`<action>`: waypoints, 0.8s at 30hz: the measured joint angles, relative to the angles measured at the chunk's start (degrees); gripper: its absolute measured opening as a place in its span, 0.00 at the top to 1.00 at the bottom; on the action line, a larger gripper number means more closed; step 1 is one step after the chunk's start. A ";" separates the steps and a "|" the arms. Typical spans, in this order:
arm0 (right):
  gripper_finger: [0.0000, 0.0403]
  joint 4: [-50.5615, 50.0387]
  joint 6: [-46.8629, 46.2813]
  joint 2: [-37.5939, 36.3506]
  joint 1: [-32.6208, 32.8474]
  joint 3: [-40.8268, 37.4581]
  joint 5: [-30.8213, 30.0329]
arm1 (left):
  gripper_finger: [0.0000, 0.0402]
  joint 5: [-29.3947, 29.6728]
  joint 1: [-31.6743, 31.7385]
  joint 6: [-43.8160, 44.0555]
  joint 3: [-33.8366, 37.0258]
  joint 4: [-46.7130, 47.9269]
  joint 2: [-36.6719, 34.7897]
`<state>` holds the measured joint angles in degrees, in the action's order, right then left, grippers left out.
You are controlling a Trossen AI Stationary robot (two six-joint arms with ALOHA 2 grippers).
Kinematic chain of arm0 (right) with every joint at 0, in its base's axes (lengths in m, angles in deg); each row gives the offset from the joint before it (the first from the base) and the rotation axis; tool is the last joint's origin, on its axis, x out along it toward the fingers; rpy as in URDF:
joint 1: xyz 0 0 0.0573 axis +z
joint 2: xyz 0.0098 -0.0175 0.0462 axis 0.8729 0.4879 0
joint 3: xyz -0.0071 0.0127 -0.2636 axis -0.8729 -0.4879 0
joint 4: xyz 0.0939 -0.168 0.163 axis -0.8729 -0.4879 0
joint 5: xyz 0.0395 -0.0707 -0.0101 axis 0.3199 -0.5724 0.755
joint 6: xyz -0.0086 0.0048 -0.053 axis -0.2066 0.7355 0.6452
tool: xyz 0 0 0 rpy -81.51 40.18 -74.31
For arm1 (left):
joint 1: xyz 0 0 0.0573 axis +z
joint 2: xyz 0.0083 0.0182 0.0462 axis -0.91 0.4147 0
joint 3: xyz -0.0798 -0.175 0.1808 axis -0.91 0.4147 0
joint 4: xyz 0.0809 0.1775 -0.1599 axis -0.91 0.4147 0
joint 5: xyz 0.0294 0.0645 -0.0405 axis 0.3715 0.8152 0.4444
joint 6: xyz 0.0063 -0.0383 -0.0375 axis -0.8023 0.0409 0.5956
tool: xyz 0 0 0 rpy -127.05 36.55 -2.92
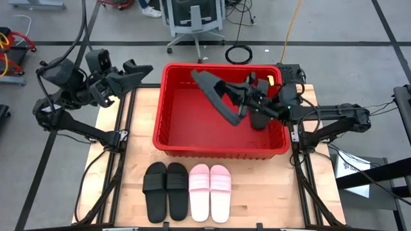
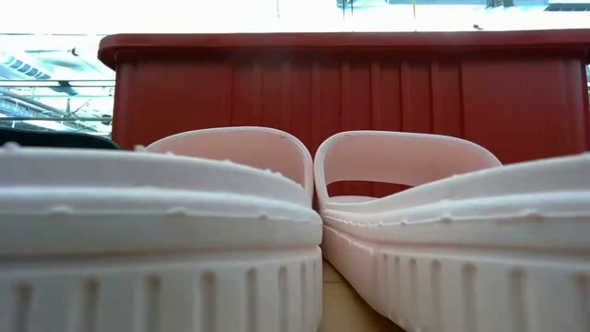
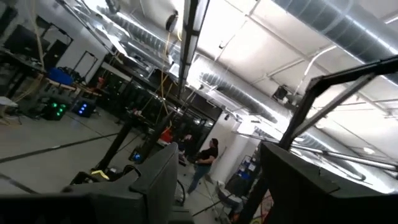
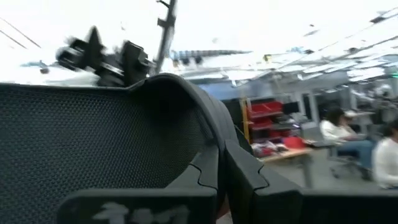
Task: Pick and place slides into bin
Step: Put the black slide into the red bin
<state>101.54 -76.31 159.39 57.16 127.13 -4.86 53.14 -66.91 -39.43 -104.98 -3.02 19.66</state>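
The red bin (image 1: 173, 138) stands at the table's far middle; its near wall fills the low view (image 2: 369, 92). My right gripper (image 1: 249, 97) reaches in over the bin from the right and is shut on a black slide (image 1: 215, 93). My left gripper (image 1: 138, 69) is open and empty, raised beside the bin's far left corner; its fingers (image 3: 155, 180) point up into the room. Two black slides (image 1: 166, 190) and two pink slides (image 1: 210, 191) lie sole down, side by side, at the table's near edge. The pink pair (image 2: 230, 175) is close up in the low view. My right gripper pinches the black slide between its two fingers (image 4: 137, 205), at the slide's side edge where the strap (image 4: 214, 143) meets the sole. The fingers come level from the table's right. The slide is on edge and tilted, over the bin's inside, its textured footbed (image 4: 93, 137) toward the camera.
A dark shape (image 1: 260, 119) lies in the bin under my right wrist; what it is I cannot tell. Bare wood shows left and right of the slides. An office chair (image 1: 192, 19) and cables stand beyond the far edge. People show far off in the wrist views.
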 joint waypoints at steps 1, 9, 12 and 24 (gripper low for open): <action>1.00 -1.68 0.01 -0.28 -0.86 0.00 -0.01 | 0.43 0.05 0.44 -0.03 0.00 -0.01 0.00; 1.00 -23.68 -1.59 -5.78 -7.42 -0.02 0.12 | 0.43 3.00 3.18 2.32 0.00 -0.51 0.00; 1.00 -30.39 -0.28 -8.38 -9.52 -0.02 0.07 | 0.43 3.21 3.63 2.75 0.00 -0.51 0.00; 1.00 -59.34 3.37 -14.93 -13.66 -0.01 0.03 | 0.43 3.27 3.80 3.62 0.00 -0.46 0.11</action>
<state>42.20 -72.94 144.46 43.50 127.12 -4.83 56.41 -63.11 -35.81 -104.98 -3.49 19.77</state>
